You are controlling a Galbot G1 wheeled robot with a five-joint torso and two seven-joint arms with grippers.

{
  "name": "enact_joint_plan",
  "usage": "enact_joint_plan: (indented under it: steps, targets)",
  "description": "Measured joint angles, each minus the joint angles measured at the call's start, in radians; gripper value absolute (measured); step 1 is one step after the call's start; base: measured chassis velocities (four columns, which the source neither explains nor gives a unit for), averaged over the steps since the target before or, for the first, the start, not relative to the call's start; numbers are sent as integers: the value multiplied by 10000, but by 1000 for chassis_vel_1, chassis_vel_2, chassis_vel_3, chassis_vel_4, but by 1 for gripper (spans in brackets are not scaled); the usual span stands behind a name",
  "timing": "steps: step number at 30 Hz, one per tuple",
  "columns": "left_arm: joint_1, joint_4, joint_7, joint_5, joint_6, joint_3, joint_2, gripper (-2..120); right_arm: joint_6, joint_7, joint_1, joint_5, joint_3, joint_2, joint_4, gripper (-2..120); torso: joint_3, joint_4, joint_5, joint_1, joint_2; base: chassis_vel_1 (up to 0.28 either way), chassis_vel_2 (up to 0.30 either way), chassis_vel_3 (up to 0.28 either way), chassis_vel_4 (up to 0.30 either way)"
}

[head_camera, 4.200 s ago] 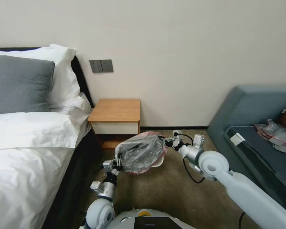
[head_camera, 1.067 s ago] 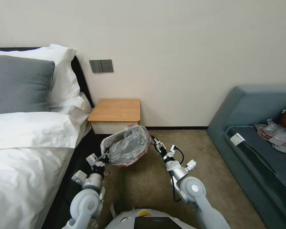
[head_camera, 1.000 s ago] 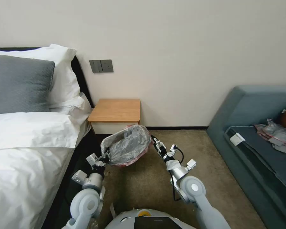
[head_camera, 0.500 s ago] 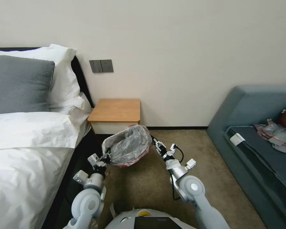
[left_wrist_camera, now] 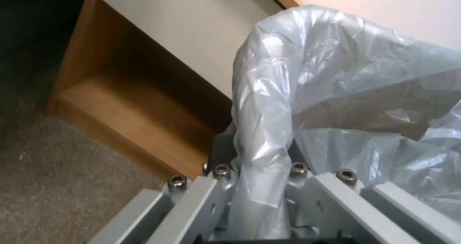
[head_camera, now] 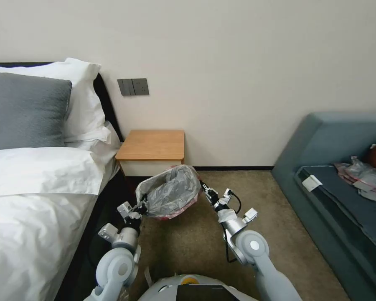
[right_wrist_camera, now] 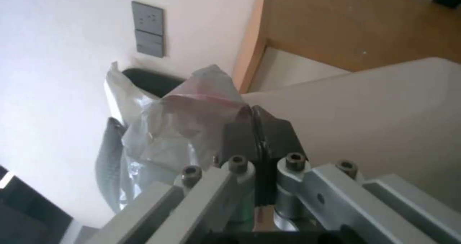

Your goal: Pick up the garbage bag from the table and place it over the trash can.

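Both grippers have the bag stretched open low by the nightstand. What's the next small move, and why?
Probably keep the left arm still and work the bag down over the can's rim with the right. The left gripper and right gripper are pinching opposite sides of the garbage bag, its mouth spread open, and the trash can's cream rim sits right beside the right gripper's shut fingers.

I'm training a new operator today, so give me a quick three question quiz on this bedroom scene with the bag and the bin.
1. True or false: the thin crinkly grey translucent garbage bag with a pink rim lies flat on the orange-brown wooden nightstand.
2. Which gripper pinches the bag's rim on the bed side? A left gripper, B right gripper
3. Fill in: the heap of spare grey-pink bags lies on the blue-grey ____.

Key: 1 false, both grippers hold it open, spread between them in front of the nightstand. 2 A. 3 sofa.
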Motion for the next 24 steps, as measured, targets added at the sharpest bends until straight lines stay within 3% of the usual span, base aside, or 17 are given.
enact_joint_plan:
  steps: [11,24]
  targets:
    - [169,-263,56,-122,28,11,14,4,132,70,465,-2236,-196,-243,-1013,0,0,0,1,0,0,0,0,0,0]
    - [295,-419,145,-298,42,-71,42,4,204,-198,858,-3101,-245,-276,-1813,0,0,0,1,0,0,0,0,0,0]
